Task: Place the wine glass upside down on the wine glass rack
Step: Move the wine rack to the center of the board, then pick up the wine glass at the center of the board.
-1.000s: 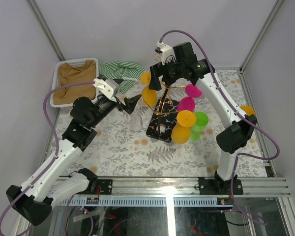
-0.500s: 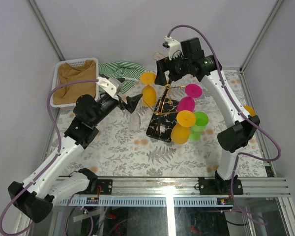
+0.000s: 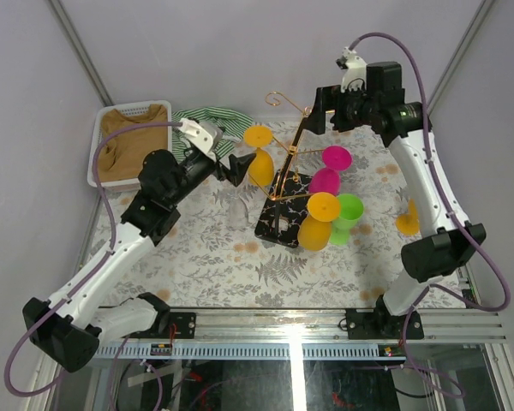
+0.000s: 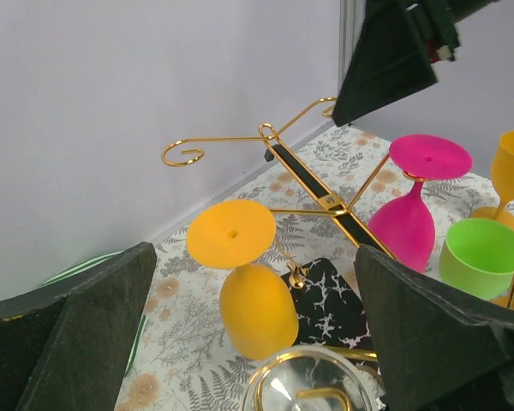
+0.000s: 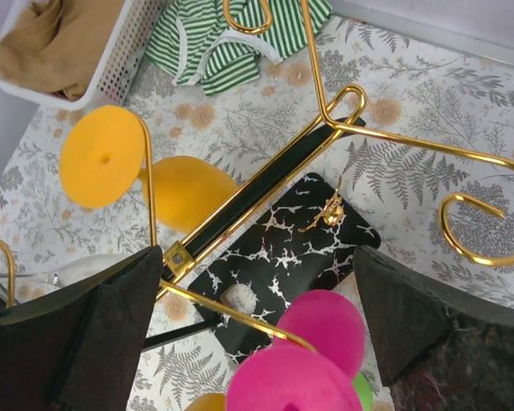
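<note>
wine glass rack (image 3: 280, 218) is standing between left fingers (image 4: 68, 334) and right fingers (image 5: 77, 334), both released; right wrist view, unlike left, is showing a basket (image 5: 120, 64) beyond it.

Tabletop (image 3: 206, 248) covered by a grey fern-print cloth. Far left corner: white basket (image 3: 100, 141) holding a tan cloth, with a crumpled green-and-white striped cloth (image 3: 207, 122) just beside it. Centre: black speckled base (image 3: 278, 224) of the wine glass rack. Left of the base stands a clear glass (image 3: 236, 210); right of it, a green glass (image 3: 349, 210), mouth up. Near the right edge an orange wine glass (image 3: 409, 219) stands upright.
</note>
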### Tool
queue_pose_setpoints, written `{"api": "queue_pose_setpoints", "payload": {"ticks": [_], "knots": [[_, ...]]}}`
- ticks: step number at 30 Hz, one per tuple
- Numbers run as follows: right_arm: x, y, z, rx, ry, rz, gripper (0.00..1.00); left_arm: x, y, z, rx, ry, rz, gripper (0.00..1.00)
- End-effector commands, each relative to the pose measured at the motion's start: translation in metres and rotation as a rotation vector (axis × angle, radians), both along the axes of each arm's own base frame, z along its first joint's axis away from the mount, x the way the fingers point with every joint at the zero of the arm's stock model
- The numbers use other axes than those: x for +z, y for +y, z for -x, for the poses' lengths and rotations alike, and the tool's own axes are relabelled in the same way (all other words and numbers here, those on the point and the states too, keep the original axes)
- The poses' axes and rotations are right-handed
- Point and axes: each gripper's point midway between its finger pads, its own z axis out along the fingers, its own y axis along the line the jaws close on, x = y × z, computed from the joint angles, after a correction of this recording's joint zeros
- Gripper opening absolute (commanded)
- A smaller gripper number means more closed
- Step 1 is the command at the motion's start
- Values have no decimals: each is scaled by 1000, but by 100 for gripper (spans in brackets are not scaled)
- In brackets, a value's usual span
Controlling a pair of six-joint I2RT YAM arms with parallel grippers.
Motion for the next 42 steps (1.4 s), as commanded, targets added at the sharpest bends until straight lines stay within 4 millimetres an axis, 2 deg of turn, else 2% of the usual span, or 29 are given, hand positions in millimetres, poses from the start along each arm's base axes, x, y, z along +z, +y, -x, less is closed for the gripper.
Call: {"api": "queue_pose_setpoints", "payload": {"ticks": [1,3,5,8,10,13,17,21,23,27,31,36,42], "knots": [[40,-30,5,-104,-117,-57,99,28,-3,-7,0,-40,62,100],[29,-64,0,-221,-98,13,99,29,-6,-11,-4,-29,65,100],[19,-107,1,-358,-78,148,100,30,-9,-15,-5,-17,70,100],[6,-163,15,-510,-19,305,98,35,-10,-16,-9,-26,75,100],[5,-188,28,-585,-15,317,97,39,-10,-17,-3,-38,82,100],[-6,-210,47,-651,13,304,95,48,-10,-20,5,-52,91,100],[-39,-225,68,-691,136,347,92,54,-14,-26,2,-54,88,100],[-60,-239,87,-745,199,381,89,53,-18,-29,-14,-64,87,100],[-69,-245,93,-762,224,399,82,49,-21,-30,-24,-60,82,100],[-87,-251,97,-777,267,413,65,42,-22,-31,-24,-52,80,100],[-97,-265,94,-836,285,416,53,33,-19,-29,-18,-65,83,100],[-104,-269,91,-851,316,424,53,25,-16,-27,-7,-57,83,100],[-127,-270,99,-847,383,454,50,23,-10,-26,19,-65,77,100]]}}
